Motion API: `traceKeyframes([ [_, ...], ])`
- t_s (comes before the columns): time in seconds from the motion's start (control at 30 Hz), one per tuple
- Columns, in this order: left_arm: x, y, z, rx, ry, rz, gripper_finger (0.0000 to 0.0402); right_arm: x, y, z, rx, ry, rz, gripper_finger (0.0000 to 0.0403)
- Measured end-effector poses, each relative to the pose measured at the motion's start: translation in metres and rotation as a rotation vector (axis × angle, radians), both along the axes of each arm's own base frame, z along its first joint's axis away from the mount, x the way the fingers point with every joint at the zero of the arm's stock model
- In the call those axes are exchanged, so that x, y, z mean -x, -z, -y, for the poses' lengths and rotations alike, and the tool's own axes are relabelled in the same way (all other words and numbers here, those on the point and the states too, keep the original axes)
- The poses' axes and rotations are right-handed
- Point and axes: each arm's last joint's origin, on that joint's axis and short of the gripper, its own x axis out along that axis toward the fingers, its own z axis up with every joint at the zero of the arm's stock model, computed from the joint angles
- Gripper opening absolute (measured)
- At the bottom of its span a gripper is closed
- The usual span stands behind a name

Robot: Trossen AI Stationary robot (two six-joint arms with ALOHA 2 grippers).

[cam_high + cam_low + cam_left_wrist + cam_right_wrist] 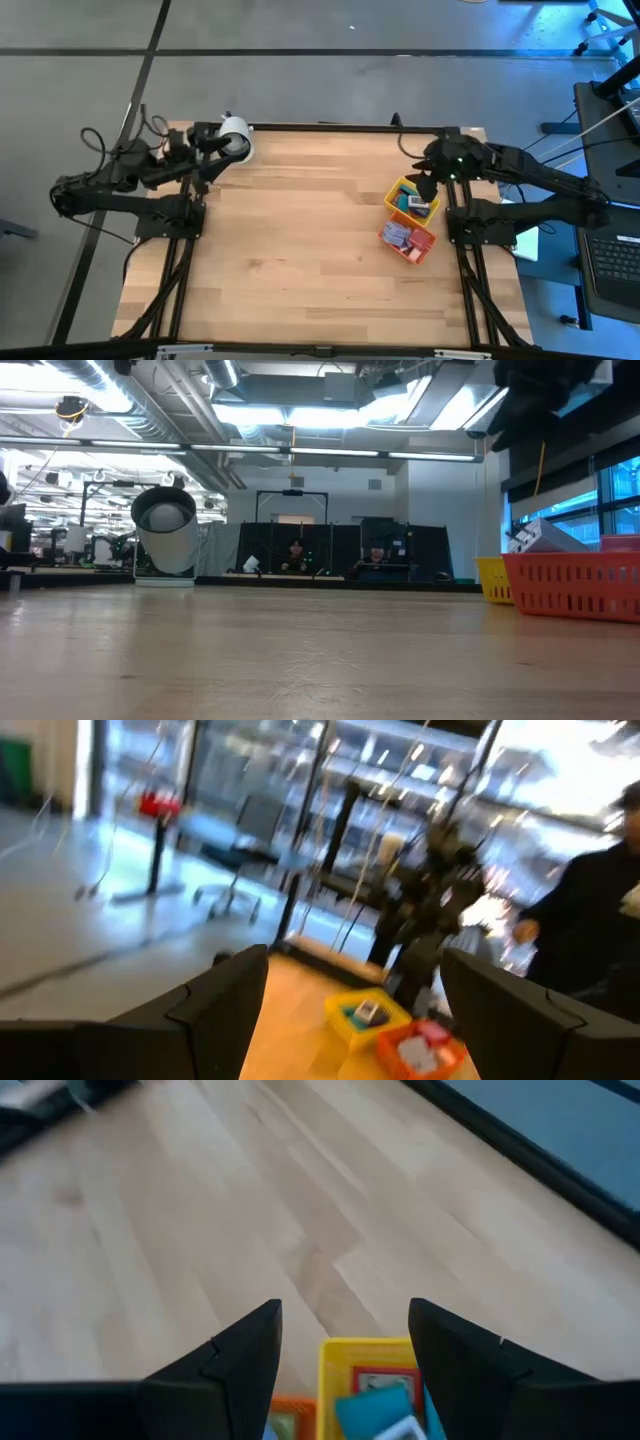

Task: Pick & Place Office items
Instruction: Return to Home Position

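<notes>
1. My left claw (355, 960) hangs at the left edge of the surface (300, 250), just beside the white cylinder (236, 138); its fingers stand apart, gripping nothing.
2. My right claw (345, 1312) hovers above the yellow bin (392, 196) on the right side; its fingers are apart and empty.
3. The office items (412, 204) lie inside two bins; some are in the yellow bin, and the rest are in the orange bin (420, 252) right beside it.
4. In the low view I see the cylinder upright on the surface, well apart from both bins.
</notes>
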Motion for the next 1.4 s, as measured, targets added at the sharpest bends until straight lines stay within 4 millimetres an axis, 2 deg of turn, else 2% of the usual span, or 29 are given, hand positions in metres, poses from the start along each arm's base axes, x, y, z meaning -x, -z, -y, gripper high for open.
traceKeyframes([
  [0.17, 0.016, 0.029, 0.002, -0.010, 0.014, 0.115, 0.0294, 0.014, 0.017, -0.005, -0.027, 0.007, 0.135, 0.0222],
  [0.3, 0.020, 0.053, 0.003, -0.019, 0.042, 0.202, 0.0294, 0.023, 0.029, -0.008, -0.048, 0.016, 0.238, 0.0222],
  [0.6, 0.004, 0.102, 0.003, 0.006, 0.096, 0.310, 0.0294, 0.043, 0.039, -0.014, -0.070, 0.003, 0.430, 0.0222],
  [0.93, -0.009, 0.147, 0.001, 0.052, 0.095, 0.278, 0.0294, 0.060, 0.042, -0.019, -0.038, -0.009, 0.529, 0.0222],
  [1.4, -0.012, 0.163, -0.001, 0.085, 0.025, 0.171, 0.0294, 0.069, 0.081, -0.021, -0.030, -0.009, 0.618, 0.0222],
])
